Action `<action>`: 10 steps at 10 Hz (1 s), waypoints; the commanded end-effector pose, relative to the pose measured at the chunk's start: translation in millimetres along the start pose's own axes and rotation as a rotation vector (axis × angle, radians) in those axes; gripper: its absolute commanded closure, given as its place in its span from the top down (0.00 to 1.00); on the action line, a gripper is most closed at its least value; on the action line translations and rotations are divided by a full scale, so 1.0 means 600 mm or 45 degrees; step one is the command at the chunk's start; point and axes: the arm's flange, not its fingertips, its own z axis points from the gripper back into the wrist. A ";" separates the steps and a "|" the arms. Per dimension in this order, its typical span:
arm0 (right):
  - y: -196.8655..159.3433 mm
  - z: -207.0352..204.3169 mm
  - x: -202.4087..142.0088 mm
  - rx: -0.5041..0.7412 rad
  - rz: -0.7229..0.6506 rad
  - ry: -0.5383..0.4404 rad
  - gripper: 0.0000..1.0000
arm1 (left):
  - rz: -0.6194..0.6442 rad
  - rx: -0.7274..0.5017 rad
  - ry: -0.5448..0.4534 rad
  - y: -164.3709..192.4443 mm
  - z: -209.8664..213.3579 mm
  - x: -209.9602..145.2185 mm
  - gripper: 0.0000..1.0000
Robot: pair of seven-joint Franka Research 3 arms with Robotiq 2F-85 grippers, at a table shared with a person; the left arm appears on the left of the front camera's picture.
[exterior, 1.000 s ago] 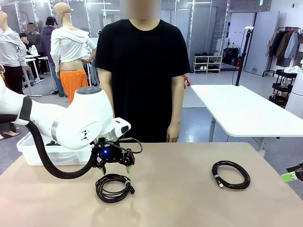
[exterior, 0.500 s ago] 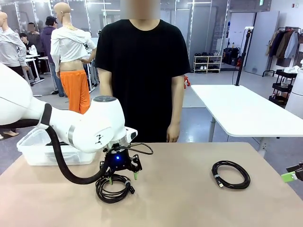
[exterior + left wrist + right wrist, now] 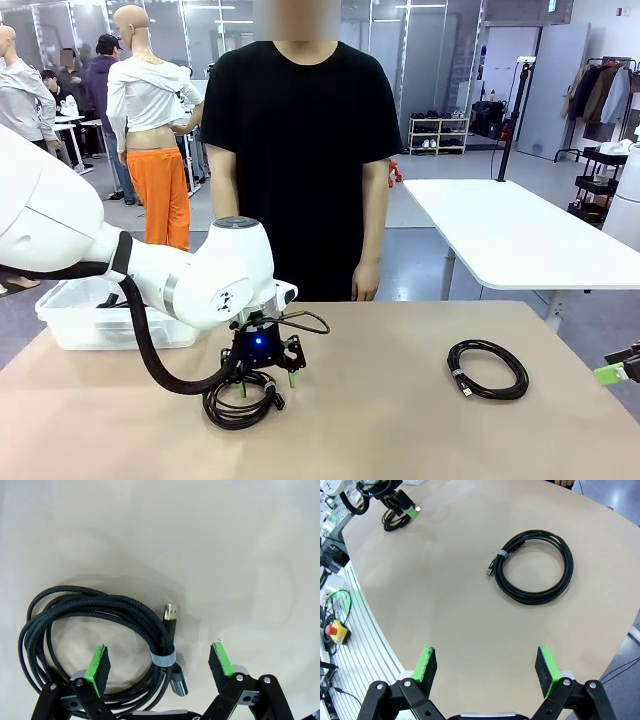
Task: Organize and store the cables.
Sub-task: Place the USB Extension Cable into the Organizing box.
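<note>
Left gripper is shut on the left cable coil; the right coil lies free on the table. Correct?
No: the left gripper is open, straddling the left cable coil's tied section, per the left wrist view. The right coil does lie free.

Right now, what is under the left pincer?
A coiled black cable lies on the table, its grey tie between the fingers of the open left pincer. The coil's near edge is covered by the pincer body.
</note>
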 end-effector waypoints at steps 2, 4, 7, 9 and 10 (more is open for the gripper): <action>-0.002 -0.001 0.002 -0.016 -0.004 -0.015 1.00 | 0.040 0.011 0.012 -0.011 -0.001 0.007 0.60; -0.002 -0.001 0.002 -0.016 -0.004 -0.015 1.00 | 0.037 0.020 0.016 -0.009 -0.001 0.004 0.00; -0.002 -0.001 0.002 -0.016 -0.004 -0.015 1.00 | 0.036 0.067 0.029 -0.009 -0.001 0.002 0.12; -0.002 -0.001 0.002 -0.016 -0.004 -0.015 1.00 | 0.031 0.068 0.015 -0.010 0.005 0.002 0.00; -0.002 -0.001 0.002 -0.016 -0.004 -0.015 1.00 | 0.031 0.070 0.010 -0.010 0.007 0.001 0.00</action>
